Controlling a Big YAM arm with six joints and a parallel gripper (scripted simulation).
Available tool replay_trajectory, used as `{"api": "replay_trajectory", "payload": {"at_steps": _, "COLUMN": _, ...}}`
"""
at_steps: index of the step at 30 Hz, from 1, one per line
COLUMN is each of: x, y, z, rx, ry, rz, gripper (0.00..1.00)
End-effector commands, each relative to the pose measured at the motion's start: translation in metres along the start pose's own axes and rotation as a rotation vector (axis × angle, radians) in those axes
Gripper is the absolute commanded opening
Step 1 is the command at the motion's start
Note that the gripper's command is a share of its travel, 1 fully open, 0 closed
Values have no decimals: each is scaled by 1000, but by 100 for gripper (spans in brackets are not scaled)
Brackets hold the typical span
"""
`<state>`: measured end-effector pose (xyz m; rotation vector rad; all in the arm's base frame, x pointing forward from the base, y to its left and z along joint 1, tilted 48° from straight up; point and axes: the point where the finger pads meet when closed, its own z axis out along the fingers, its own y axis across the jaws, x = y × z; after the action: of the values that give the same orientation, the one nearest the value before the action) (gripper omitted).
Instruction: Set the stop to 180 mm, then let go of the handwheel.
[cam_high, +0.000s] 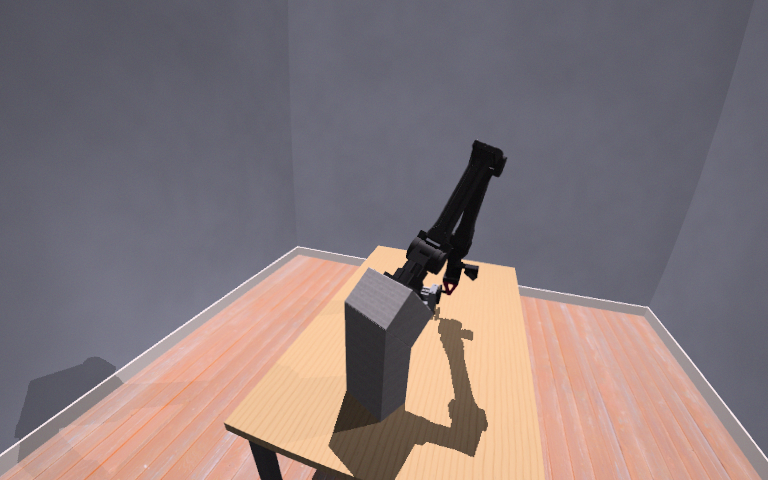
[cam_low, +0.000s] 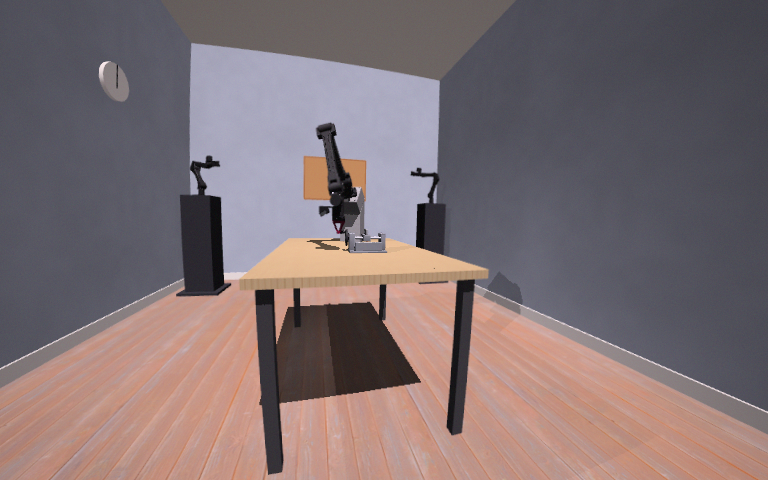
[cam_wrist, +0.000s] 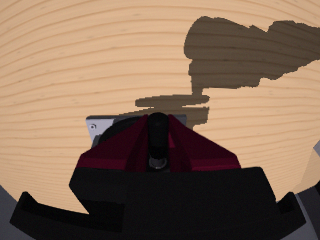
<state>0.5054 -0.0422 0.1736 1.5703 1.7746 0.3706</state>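
The stop fixture (cam_low: 367, 242) is a small grey frame on the wooden table, in front of a tall grey housing (cam_high: 380, 345). In the top view the housing hides most of the fixture; only a grey corner (cam_high: 433, 294) shows. My gripper (cam_high: 448, 288) has dark red fingers and hangs at the fixture's end, also seen in the exterior view (cam_low: 339, 227). In the wrist view the red fingers are shut on a dark cylindrical handwheel grip (cam_wrist: 158, 140), with a grey fixture corner (cam_wrist: 100, 127) behind. No scale reading is legible.
The wooden table (cam_low: 351, 261) stands in a grey room. Two black pedestals (cam_low: 199, 243) (cam_low: 430, 226) with small arms flank its far end. The arm's shadow (cam_high: 458, 373) lies across the table top beside the housing.
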Motion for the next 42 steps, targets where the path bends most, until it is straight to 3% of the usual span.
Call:
{"api": "replay_trajectory", "payload": {"at_steps": 1, "x": -3, "y": 46, "z": -30, "rx": -117, "ry": -5, "rz": 8, "gripper": 6}}
{"api": "replay_trajectory", "payload": {"at_steps": 19, "x": -3, "y": 45, "z": -29, "rx": -117, "ry": -5, "rz": 6, "gripper": 6}}
{"api": "replay_trajectory", "payload": {"at_steps": 24, "x": -2, "y": 19, "z": -17, "rx": -86, "ry": -4, "rz": -3, "gripper": 6}}
{"api": "replay_trajectory", "payload": {"at_steps": 32, "x": -7, "y": 6, "z": -7, "rx": -72, "ry": -11, "rz": 6, "gripper": 6}}
{"api": "replay_trajectory", "payload": {"at_steps": 42, "x": -7, "y": 9, "z": -6, "rx": -75, "ry": -11, "rz": 8, "gripper": 6}}
